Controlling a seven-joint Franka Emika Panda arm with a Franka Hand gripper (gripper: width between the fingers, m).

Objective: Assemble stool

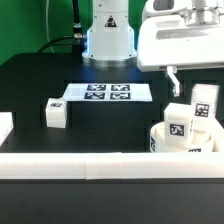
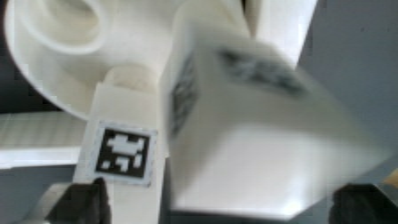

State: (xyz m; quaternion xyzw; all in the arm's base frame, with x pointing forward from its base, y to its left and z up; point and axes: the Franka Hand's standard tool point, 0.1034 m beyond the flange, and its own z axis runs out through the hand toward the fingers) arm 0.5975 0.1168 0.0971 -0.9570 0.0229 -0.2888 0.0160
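Observation:
The white round seat disc (image 1: pixel 170 142) stands at the exterior view's right, behind the front rail. Two tagged block legs stand upright at it, one taller (image 1: pixel 205 101) and one lower (image 1: pixel 180 121). A third leg (image 1: pixel 56 113) lies alone at the exterior view's left. My gripper (image 1: pixel 176 80) hangs just above the seat and the legs. In the wrist view the gripper (image 2: pixel 222 205) has its fingers wide apart. A large blurred white leg (image 2: pixel 267 120) fills the space between them. A tagged leg (image 2: pixel 125 150) and the seat (image 2: pixel 63 50) lie beyond.
The marker board (image 1: pixel 108 92) lies in the middle of the black table, before the robot base (image 1: pixel 108 40). A long white border rail (image 1: pixel 90 163) runs along the front. A white piece (image 1: pixel 5 126) sits at the exterior view's left edge.

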